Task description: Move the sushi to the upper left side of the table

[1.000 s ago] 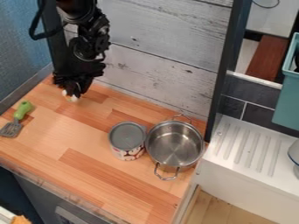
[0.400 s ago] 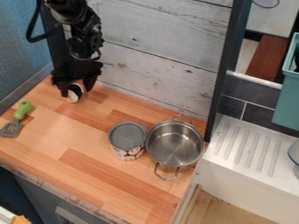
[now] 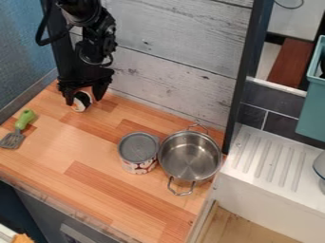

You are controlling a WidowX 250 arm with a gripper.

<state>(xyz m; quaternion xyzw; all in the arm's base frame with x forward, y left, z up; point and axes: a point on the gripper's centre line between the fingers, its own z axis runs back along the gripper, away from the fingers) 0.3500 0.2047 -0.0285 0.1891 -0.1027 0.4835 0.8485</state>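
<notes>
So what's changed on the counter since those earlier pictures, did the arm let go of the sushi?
Yes, the gripper has opened and let go of the sushi, which now sits between its spread fingers at the counter's upper left. The grey-lidded can, the metal pot and the green-handled spatula stayed put.

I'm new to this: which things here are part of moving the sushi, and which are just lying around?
Part of the job:
- sushi
- end effector, open around the sushi
- wooden table

Just lying about:
- green-handled spatula
- lidded can
- metal pot
</notes>
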